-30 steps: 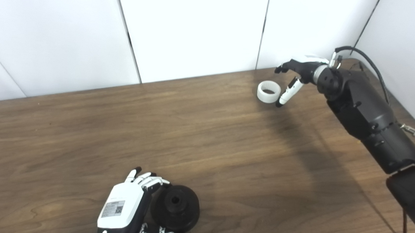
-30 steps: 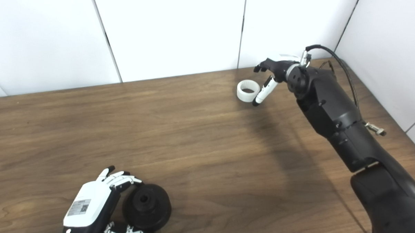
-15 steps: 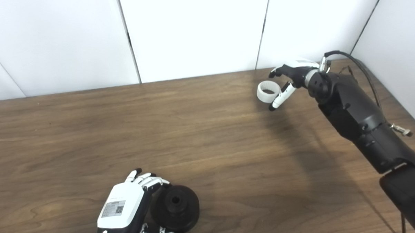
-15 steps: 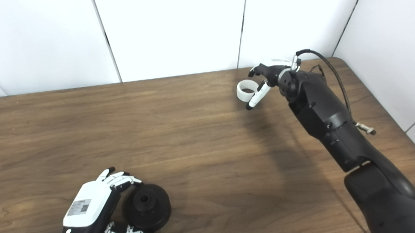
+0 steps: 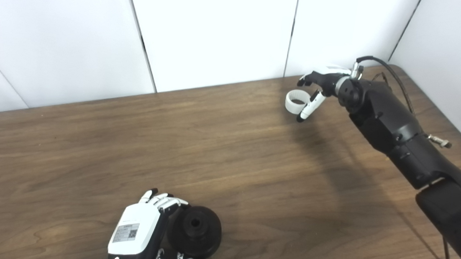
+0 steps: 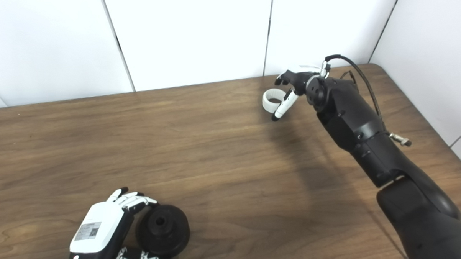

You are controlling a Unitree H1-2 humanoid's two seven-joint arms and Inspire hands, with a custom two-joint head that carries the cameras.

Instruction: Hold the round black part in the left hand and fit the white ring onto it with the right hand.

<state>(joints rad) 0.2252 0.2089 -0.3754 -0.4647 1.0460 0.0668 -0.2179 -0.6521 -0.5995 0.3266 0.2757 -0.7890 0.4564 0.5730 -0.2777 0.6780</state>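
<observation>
Left eye view: left hand (image 5: 138, 233) low at near edge, fingers curled around the round black part (image 5: 194, 231), which sits on the table (image 5: 99, 148) against its fingertips; right hand (image 5: 321, 82) far back, fingers spread, white ring (image 5: 294, 102) lying between thumb and the others, unclamped. Right eye view: same; ring (image 6: 271, 99) just beside thumb (image 6: 281, 108), contact unclear.
</observation>
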